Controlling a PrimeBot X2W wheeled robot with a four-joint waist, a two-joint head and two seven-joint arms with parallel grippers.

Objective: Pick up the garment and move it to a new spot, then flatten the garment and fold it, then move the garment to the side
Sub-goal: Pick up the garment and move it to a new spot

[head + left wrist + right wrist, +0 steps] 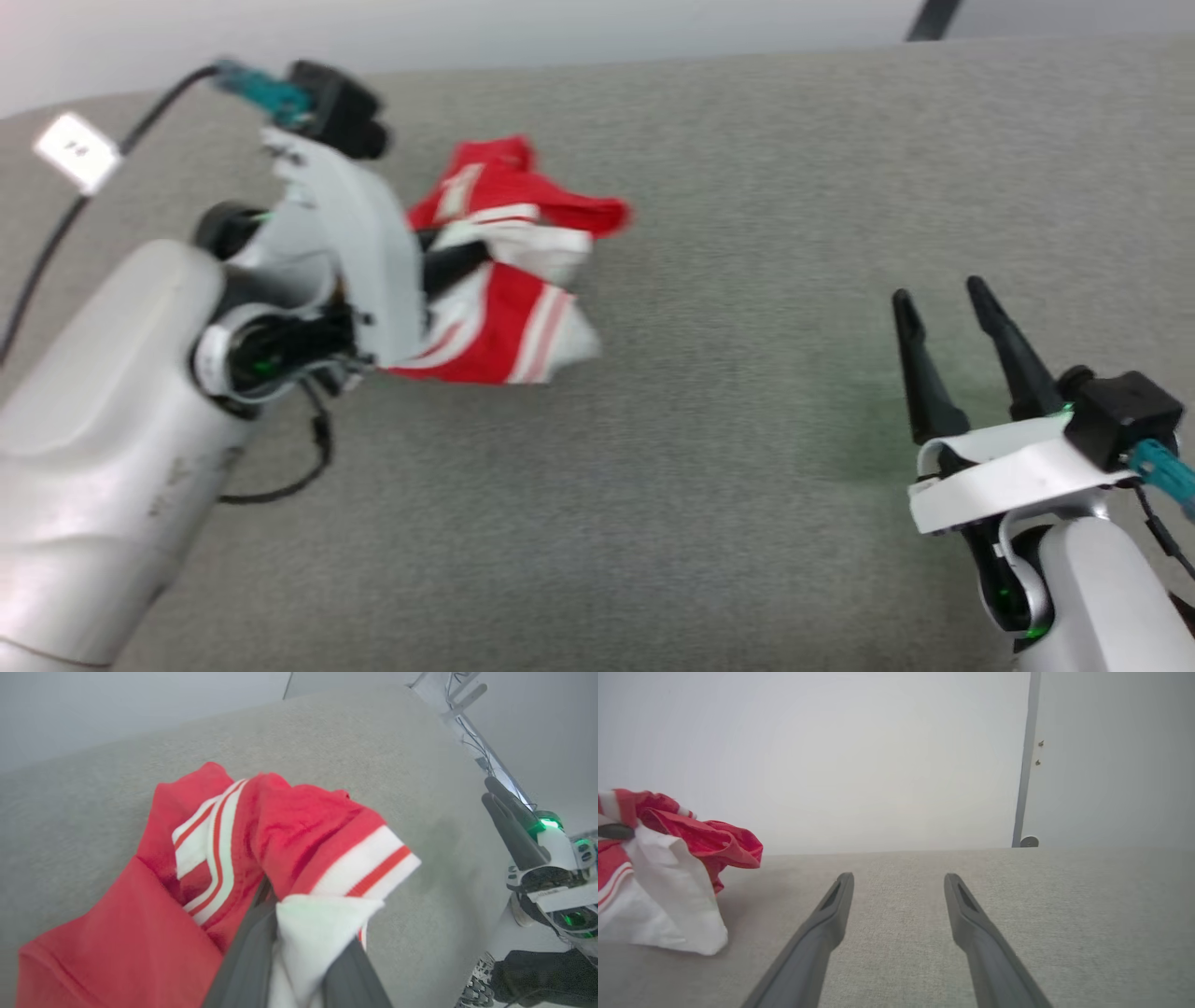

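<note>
Red jersey (pixel 509 322) pinched by left gripper (pixel 456 264); right gripper (pixel 938 297) open.
Head: jersey bunched above grey surface (pixel 728 448), upper left. Left wrist: fingers (pixel 243 961) clamp white fabric. Right wrist: fingers (pixel 817 938) spread, empty; jersey at left, hanging above surface.

The head camera is looking forward and down on the desk (pixel 728 485) from high up. The left wrist camera is sitting right against the garment (pixel 299 826), facing across the desk. The right wrist camera is looking low along the desk, catching the garment at its left edge.
</note>
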